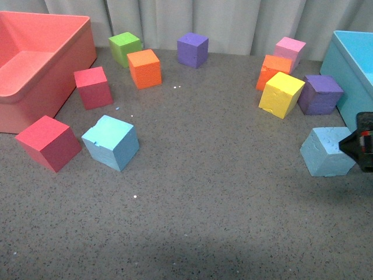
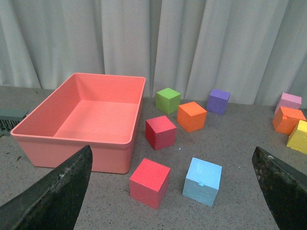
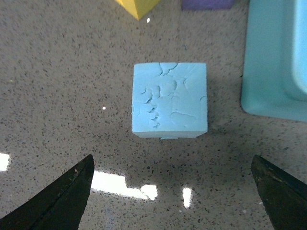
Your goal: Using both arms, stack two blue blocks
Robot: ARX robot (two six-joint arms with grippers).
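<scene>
Just beside the right blue block (image 1: 325, 153), the right gripper (image 1: 360, 146) is mostly cut off by the front view's edge and covers the block's outer corner. Behind the block, the light-blue bin (image 1: 345, 64) also runs out of frame.

A block (image 3: 170, 99) lies just ahead of the right gripper (image 3: 171, 163), beside a bin (image 3: 268, 57); a second block (image 2: 202, 181) lies ahead of the left gripper (image 2: 171, 151).
</scene>
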